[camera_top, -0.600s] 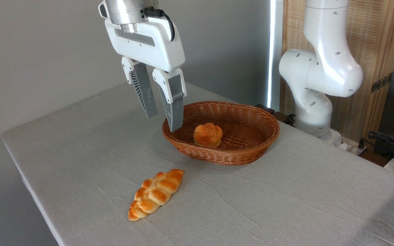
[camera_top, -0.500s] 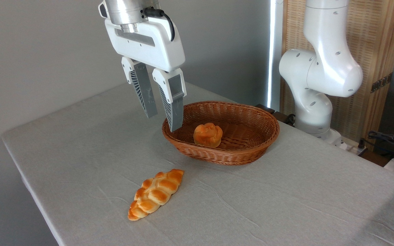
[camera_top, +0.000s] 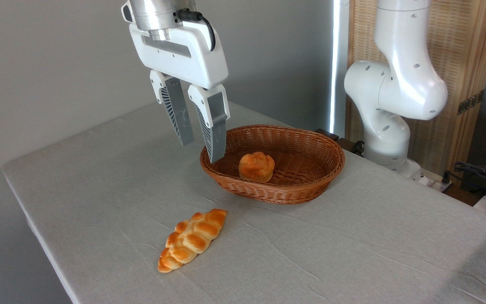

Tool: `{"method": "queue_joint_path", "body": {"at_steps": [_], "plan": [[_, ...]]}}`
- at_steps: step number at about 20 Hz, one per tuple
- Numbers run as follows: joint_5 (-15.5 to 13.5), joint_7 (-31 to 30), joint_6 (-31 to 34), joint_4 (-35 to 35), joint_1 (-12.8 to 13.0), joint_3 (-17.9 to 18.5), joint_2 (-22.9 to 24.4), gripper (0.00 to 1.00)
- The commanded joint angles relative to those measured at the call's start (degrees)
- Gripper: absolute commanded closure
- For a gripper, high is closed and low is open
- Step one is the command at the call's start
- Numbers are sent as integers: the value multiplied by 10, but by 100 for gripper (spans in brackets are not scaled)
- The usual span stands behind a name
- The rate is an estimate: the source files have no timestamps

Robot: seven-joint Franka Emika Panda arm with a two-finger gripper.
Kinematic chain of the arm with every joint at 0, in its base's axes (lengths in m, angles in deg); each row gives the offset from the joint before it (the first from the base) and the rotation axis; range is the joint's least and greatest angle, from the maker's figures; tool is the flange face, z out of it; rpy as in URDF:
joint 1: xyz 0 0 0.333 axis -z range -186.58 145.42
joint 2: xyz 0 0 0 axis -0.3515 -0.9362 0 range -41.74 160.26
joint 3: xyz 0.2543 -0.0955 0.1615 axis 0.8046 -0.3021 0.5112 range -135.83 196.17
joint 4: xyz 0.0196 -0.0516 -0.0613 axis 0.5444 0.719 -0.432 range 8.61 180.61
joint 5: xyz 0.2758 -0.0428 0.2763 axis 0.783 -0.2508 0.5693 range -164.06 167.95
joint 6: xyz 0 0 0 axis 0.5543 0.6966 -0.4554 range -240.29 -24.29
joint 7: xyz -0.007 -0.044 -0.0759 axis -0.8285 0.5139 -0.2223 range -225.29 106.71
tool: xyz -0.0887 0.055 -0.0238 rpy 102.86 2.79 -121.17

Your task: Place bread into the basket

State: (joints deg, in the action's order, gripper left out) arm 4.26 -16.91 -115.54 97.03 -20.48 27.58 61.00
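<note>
Above the loaf: the long braided golden-orange bread (camera_top: 192, 240) lies alone on the grey cloth-covered table (camera_top: 352, 261), open on every side and from above.
Basket interior: the oval reddish-brown wicker basket (camera_top: 310, 185) holds a small round knotted bun (camera_top: 256, 166) left of its middle; the right half of the floor is bare.
Basket approach: the white two-finger gripper (camera_top: 201, 150) hangs with jaws parted over the basket's left rim.
Right rear: the white robot arm base (camera_top: 388, 105) stands just behind the basket.

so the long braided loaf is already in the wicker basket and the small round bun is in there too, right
Not quite. The fixed camera shows the long braided golden loaf lying on the grey table, in front of the reddish-brown oval wicker basket. The small round bun is in the basket.
</note>
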Motion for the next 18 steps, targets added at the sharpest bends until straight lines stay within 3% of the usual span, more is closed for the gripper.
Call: {"method": "queue_joint_path", "body": {"at_steps": [1, 4, 7, 9, 13, 18], "plan": [[-9, -2, -2, 16, 3, 2, 12, 0], [-9, -2, -8, 25, 2, 1, 18, 0], [-20, -9, -49, 83, 2, 5, 40, 0], [-24, -33, -101, 130, 1, 5, 54, 0], [-47, -164, -218, 197, 1, 2, 54, 0], [-71, -172, -334, 278, 3, -2, 47, 0]]}}
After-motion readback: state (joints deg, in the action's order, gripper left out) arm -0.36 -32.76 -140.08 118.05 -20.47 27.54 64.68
